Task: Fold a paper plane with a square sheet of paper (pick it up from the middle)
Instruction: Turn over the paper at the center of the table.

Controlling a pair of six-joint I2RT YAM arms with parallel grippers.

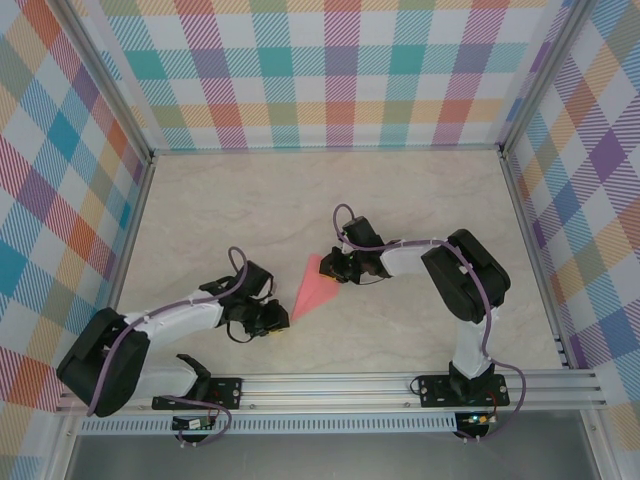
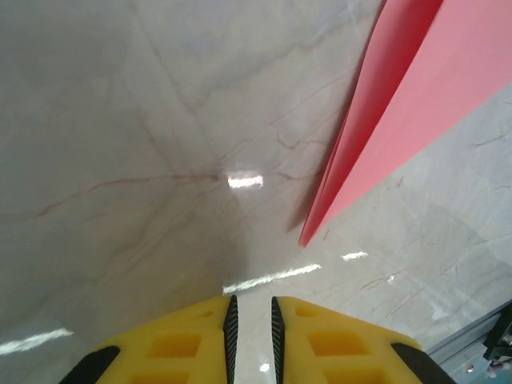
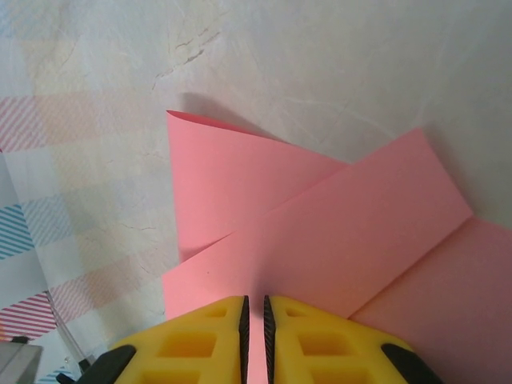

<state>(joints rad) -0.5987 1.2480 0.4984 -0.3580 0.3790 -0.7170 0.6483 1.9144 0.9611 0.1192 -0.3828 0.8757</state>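
The right gripper [image 3: 254,304] is at the paper plane [image 3: 344,232], not pinching it; the left gripper [image 2: 252,304] nearly closed, empty.

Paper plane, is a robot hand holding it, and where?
No: the right gripper is at the paper plane near its wide tail edge, not pinching it. The left gripper holds nothing.

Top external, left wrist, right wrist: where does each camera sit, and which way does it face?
Top external: above and behind the arms, looking down on the table; both arms show, left end effector and right end effector beside the paper plane.
Left wrist: on the left arm, facing down at table and plane tip; its yellow fingers show.
Right wrist: on the right arm, facing the plane's wide end; its yellow fingers show.
Shared: all three see the plane.
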